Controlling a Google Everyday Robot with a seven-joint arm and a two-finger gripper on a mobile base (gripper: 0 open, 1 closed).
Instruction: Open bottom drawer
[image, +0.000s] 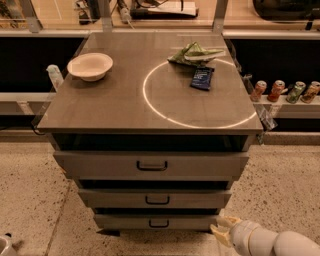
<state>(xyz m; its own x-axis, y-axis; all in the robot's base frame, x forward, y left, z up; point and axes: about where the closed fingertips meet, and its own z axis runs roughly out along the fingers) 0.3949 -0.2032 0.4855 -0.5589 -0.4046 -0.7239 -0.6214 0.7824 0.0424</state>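
The gripper (222, 228) is hovering low by the right end of the bottom drawer (120, 221), well right of its handle (159, 223) (small, dark). Its jaws are gaping apart, gripping nothing.

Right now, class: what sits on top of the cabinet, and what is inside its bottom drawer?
On the cabinet top: a white bowl, a green bag and a blue packet. The bottom drawer hides its inside behind its front. The gripper, open, is beside that drawer's right end.
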